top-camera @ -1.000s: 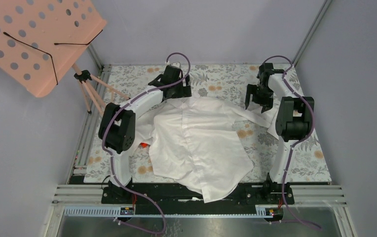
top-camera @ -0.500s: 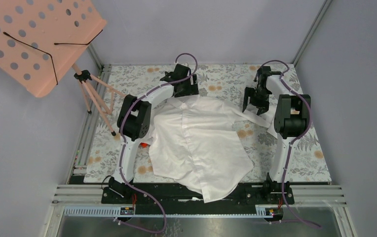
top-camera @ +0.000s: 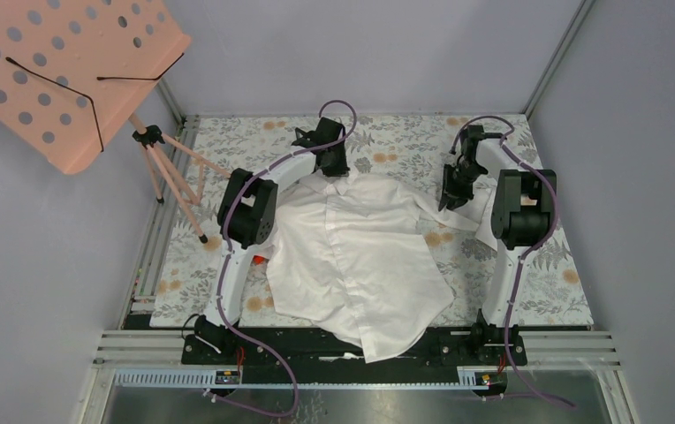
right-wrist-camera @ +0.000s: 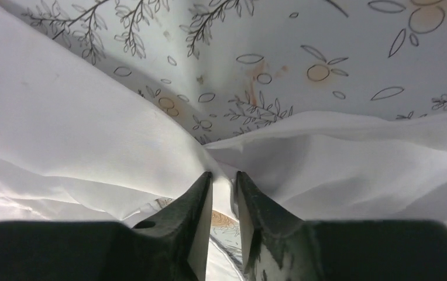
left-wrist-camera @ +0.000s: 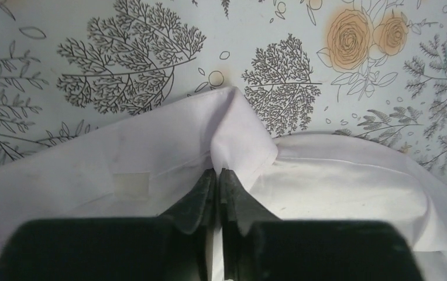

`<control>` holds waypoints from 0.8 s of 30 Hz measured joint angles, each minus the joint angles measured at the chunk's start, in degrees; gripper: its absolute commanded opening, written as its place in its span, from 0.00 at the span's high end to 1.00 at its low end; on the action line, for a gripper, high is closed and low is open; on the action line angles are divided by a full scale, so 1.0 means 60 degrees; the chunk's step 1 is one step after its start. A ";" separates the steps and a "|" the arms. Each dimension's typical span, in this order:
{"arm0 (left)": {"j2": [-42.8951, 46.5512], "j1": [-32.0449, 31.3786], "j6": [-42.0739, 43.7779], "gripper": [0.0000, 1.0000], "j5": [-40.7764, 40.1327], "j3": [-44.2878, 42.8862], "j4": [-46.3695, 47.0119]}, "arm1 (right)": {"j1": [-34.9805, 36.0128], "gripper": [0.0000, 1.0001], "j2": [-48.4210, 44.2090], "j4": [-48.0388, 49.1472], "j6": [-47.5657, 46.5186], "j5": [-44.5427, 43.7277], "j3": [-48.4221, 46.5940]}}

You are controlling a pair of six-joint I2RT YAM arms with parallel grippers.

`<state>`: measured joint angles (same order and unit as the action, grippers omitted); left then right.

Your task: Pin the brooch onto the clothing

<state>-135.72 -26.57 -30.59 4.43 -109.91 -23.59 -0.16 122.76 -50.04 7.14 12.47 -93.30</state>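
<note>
White, creased shirt (top-camera: 356, 256) lies spread at the centre of the floral worktop (top-camera: 405, 141), its collar fold at 12 o'clock pinched by the left claw (left-wrist-camera: 217, 173) and its sleeve at 2 o'clock between the right claw's closing fingers.

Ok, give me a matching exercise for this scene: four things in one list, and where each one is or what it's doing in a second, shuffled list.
Things:
1 left claw
2 right claw
3 pink perforated board
4 floral cloth

States:
A spread under the shirt
B shut on the shirt's collar
C raised beyond the cloth's far left corner
D closing on fabric at the shirt's right edge

Pairs: 1-B, 2-D, 3-C, 4-A
</note>
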 measured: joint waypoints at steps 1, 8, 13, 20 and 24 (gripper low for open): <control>0.0000 0.0000 -0.0011 1.00 0.0007 0.0000 0.0004 | 0.0000 0.75 -0.0047 -0.0011 -0.0004 0.0091 0.0058; 0.0783 -0.0007 0.0084 1.00 -0.0262 0.1406 0.0987 | 0.0000 0.84 -0.1319 -0.0047 0.0040 0.0299 0.0532; 0.2820 -0.0004 0.0062 1.00 -0.0801 0.3519 0.1916 | 0.0000 0.84 -0.2656 -0.0044 0.0098 0.0259 0.0834; 0.6666 0.0000 0.0153 1.00 -0.1402 0.5829 0.3770 | 0.0004 0.83 -0.4539 -0.0007 0.0106 0.0270 0.1402; 0.8801 0.0018 0.0437 1.00 -0.1923 0.6987 0.4466 | 0.0095 0.83 -0.5501 0.0069 0.0109 0.0255 0.1701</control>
<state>-82.91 -26.46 -27.97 -7.11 -67.99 3.20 0.40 89.76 -49.63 7.79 14.00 -83.09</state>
